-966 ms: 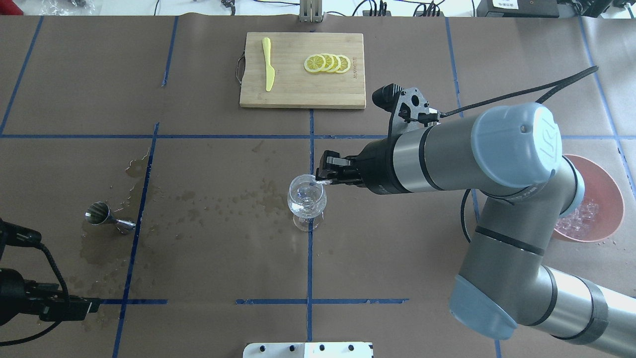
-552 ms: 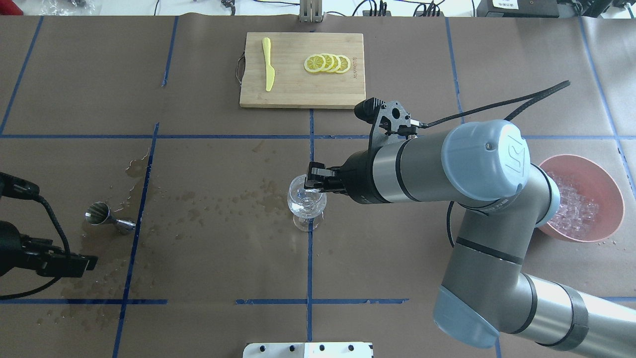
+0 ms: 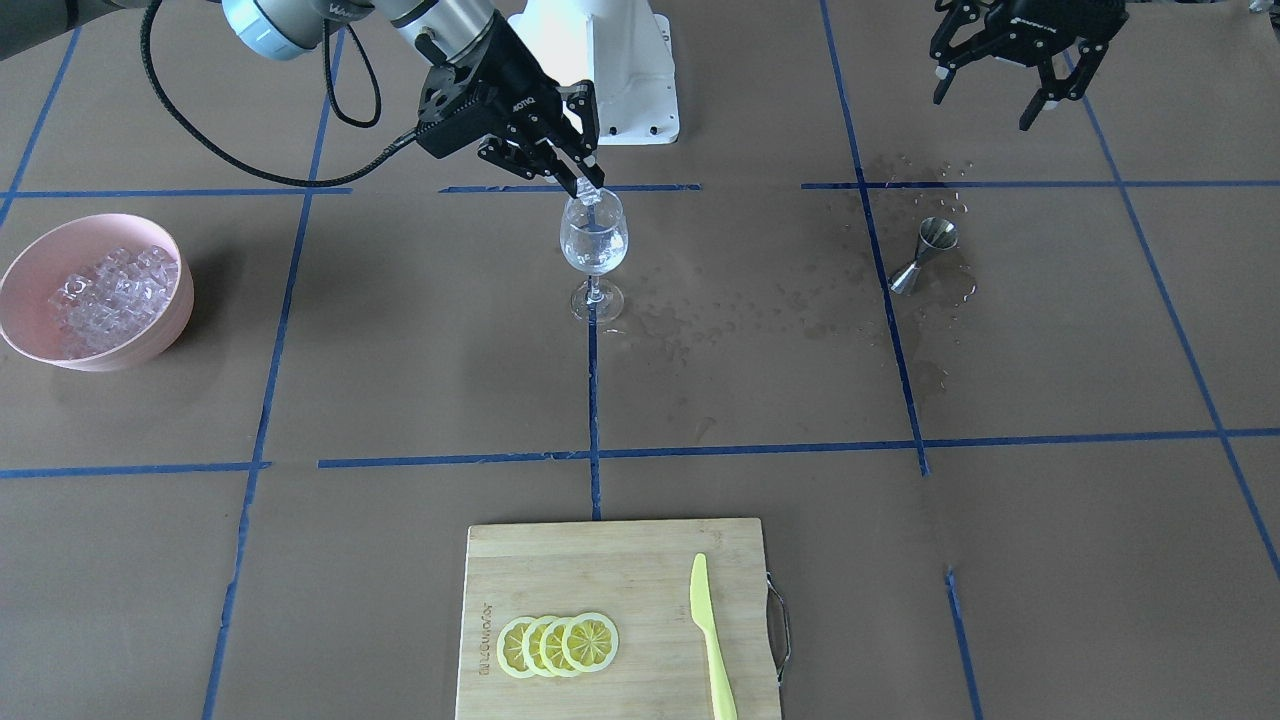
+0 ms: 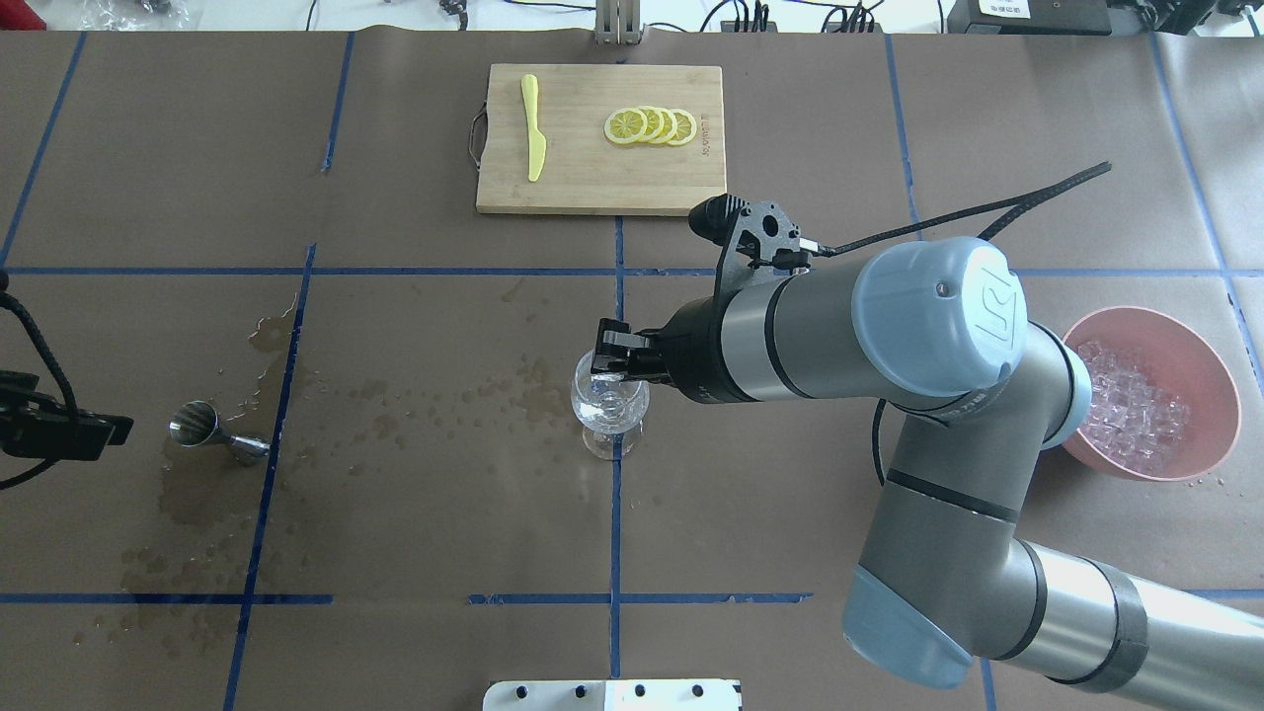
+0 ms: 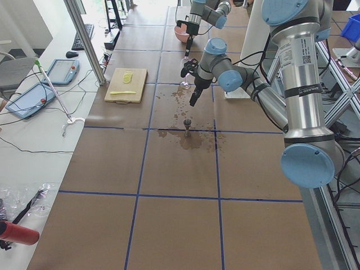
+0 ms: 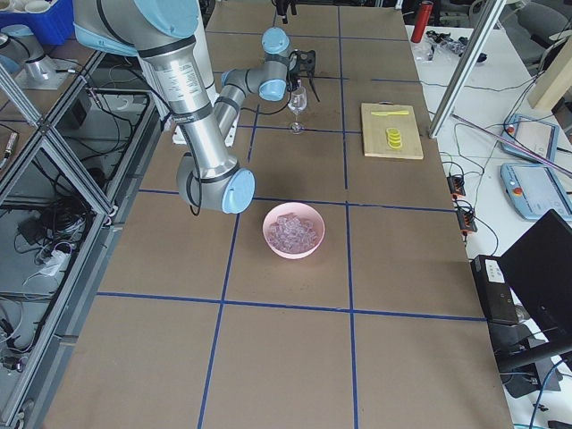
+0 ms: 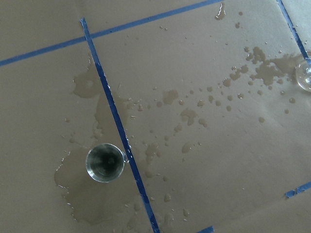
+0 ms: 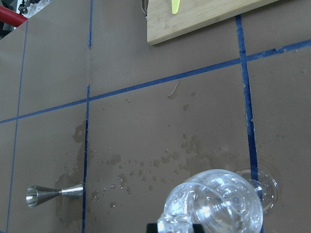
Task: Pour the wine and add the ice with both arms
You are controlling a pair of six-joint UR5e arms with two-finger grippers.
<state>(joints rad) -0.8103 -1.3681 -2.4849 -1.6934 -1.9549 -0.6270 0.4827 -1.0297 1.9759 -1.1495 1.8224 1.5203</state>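
right tool (image 3: 590,183) pinched, extended forward; left tool (image 3: 985,105) open, pointing down.

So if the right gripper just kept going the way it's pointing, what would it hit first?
Most likely the wine glass. The right gripper points down at an angle just over its rim, holding an ice cube. I cannot tell whether it would meet the rim or the bowl first.

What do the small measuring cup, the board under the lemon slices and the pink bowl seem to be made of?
The measuring cup looks like polished steel: silvery, with mirror glints. The board seems bamboo or pale wood, matt, with visible strips. The bowl is probably matt plastic, perhaps ceramic: even pink, no shine.
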